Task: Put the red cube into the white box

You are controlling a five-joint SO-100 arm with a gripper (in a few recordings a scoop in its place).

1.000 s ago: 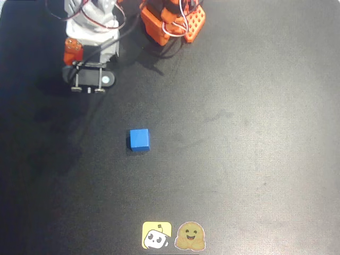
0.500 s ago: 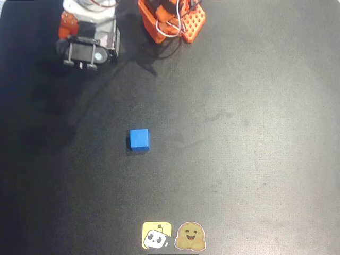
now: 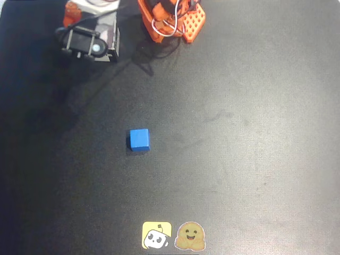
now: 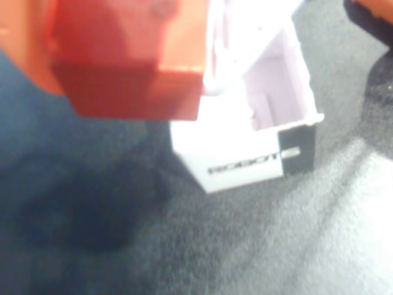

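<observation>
Red cube [image 4: 126, 58] was clamped in the gripper [image 3: 87, 45], box [image 4: 258, 123] at four o'clock.
Releasing there risked missing the opening.

The overhead view looks straight down from well above onto the dark table [image 3: 239, 149], the arm [image 3: 90, 40] at the upper left of the frame. The wrist view sits close and low, angled down at the white box [image 4: 245, 153] and the same dark tabletop, the surface both views share.
</observation>
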